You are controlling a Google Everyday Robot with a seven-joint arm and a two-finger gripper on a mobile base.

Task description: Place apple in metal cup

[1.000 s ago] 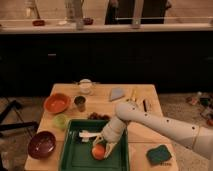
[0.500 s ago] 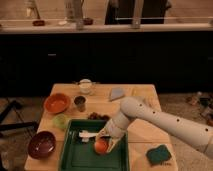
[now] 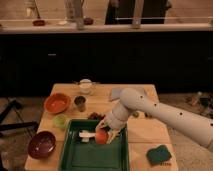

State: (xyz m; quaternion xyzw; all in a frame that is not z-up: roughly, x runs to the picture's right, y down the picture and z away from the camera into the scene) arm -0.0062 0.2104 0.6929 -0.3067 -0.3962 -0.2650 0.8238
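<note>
The apple [image 3: 102, 136] is a small orange-red fruit held in my gripper [image 3: 104, 134] just above the green tray [image 3: 75, 155]. The gripper is shut on it, with the white arm [image 3: 150, 107] reaching in from the right. The metal cup [image 3: 80, 103] is a short dark grey cylinder standing on the wooden table [image 3: 145, 131], behind and to the left of the gripper, apart from it.
An orange bowl [image 3: 57, 103] and a small light-green round thing [image 3: 60, 120] sit left of the cup. A maroon bowl [image 3: 41, 144] is at front left. A pale jar [image 3: 86, 86] stands at the back. A white utensil [image 3: 86, 134] lies in the tray. A green sponge [image 3: 158, 154] is at front right.
The gripper has lifted the apple up from the tray floor and carried it slightly to the right and back.
</note>
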